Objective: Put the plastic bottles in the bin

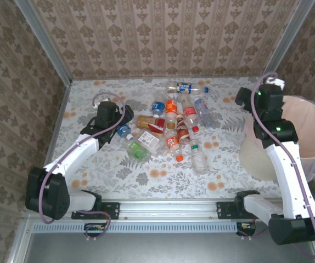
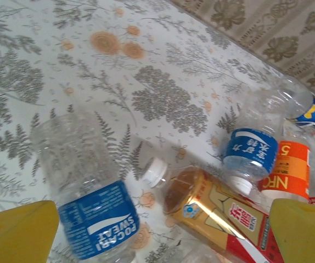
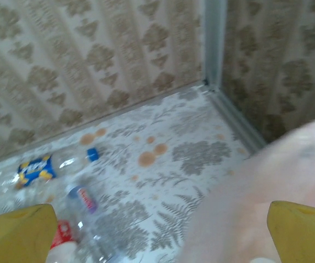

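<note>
Plastic bottles (image 1: 168,129) lie in a loose heap at the middle of the floral-patterned tabletop (image 1: 91,164). The bin (image 1: 256,156), a wide round bucket with a pale pink liner, stands at the tabletop's right edge, well apart from the heap.

The left tool (image 1: 120,123) hangs low over the heap's left side, its yellow fingers (image 2: 15,233) spread wide and clamped on nothing. In the left wrist view, a clear Pocari Sweat bottle (image 2: 91,197) with a blue label lies on the tabletop between those fingers, close to one of them; whether it touches the finger cannot be told. An amber bottle (image 2: 212,213) lies just beside it, with its white cap next to the blue label. Farther off, a blue-labelled bottle (image 2: 251,150) and an orange-labelled bottle (image 2: 290,170) lie side by side, touching.

The right tool (image 1: 244,98) is held high by the bin's far rim, towards the tabletop's far right corner. Its fingers (image 3: 305,233) stand fully apart with nothing between them. The right wrist view shows the pink liner (image 3: 256,208) below that tool. A bottle (image 3: 53,164) with a blue cap and a blue-and-yellow label lies near the tabletop's far edge, at the heap's far side.
</note>
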